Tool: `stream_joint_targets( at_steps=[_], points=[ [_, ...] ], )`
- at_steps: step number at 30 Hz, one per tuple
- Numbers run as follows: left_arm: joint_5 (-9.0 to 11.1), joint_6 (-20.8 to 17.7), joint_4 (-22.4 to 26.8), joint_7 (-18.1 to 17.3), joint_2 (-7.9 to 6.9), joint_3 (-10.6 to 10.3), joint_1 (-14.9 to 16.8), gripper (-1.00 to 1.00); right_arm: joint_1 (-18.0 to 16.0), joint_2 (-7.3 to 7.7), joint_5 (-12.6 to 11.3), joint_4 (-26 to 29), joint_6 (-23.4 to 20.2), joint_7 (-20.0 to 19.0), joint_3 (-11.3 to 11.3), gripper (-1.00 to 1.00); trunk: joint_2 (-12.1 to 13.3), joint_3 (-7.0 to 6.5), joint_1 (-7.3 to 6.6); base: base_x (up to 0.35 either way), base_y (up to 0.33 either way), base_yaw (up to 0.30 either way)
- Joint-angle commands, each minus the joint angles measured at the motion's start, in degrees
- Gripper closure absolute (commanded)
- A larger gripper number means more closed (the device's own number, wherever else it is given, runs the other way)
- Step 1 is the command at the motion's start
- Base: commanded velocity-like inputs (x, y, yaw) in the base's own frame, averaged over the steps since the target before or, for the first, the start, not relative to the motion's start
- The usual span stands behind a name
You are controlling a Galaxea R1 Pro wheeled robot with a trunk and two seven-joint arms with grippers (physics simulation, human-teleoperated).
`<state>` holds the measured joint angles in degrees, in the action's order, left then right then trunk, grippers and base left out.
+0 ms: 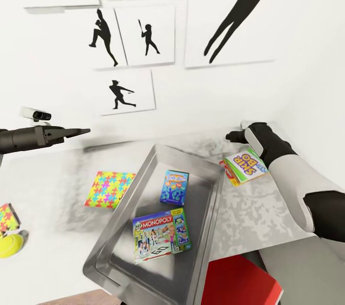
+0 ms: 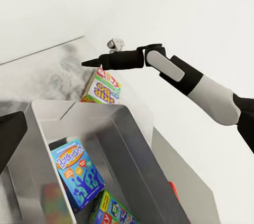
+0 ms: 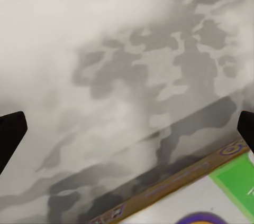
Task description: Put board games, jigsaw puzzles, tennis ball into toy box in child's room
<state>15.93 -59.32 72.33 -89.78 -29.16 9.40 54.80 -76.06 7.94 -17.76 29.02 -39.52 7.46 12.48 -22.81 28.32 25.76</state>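
Your right gripper hovers just past the far edge of the yellow-and-green SKIP-BO board game box; in the right wrist view its dark fingers stand wide apart, holding nothing. That box lies flat on the pale mottled table, just beside the open grey metal toy box, which already holds two games. Lying so flat, it could slide away if you close on one edge. Your left gripper hangs well off the toy box, fingers wide apart.
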Motion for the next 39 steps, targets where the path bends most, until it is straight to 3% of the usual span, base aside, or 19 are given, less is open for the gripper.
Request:
stream_joint_targets(
  at_steps=[1,14,32,35,39],
  points=[
    [0.0,-0.6,0.0,-0.2,-0.02,0.0,0.0,-1.00,0.0,0.10,-0.6,0.1,-0.2,0.5,0.5,-1.00,-0.1,0.18,0.03,0.000,0.000,0.000],
    [0.0,-0.6,0.1,-0.2,-0.03,-0.1,0.0,-1.00,0.2,0.23,-0.5,0.0,-0.2,-2.9,0.6,-1.00,-0.1,1.41,0.03,0.000,0.000,0.000],
    [0.0,-0.6,0.1,-0.2,-0.11,-0.1,0.0,-1.00,0.7,0.27,-0.3,0.0,-0.2,-3.3,0.7,-1.00,-0.1,2.24,0.03,0.000,0.000,0.000],
    [0.0,-0.6,0.1,-0.2,-0.11,-0.1,0.0,-1.00,0.7,0.32,0.8,0.0,-0.2,-3.4,0.7,-1.00,-0.1,2.24,0.03,0.000,0.000,0.000],
    [0.0,-0.6,0.1,-0.2,-0.11,-0.1,0.0,-1.00,0.7,1.06,4.1,-0.1,-0.2,-4.1,0.7,-1.00,-0.1,2.24,0.03,0.000,0.000,0.000]
  ],
)
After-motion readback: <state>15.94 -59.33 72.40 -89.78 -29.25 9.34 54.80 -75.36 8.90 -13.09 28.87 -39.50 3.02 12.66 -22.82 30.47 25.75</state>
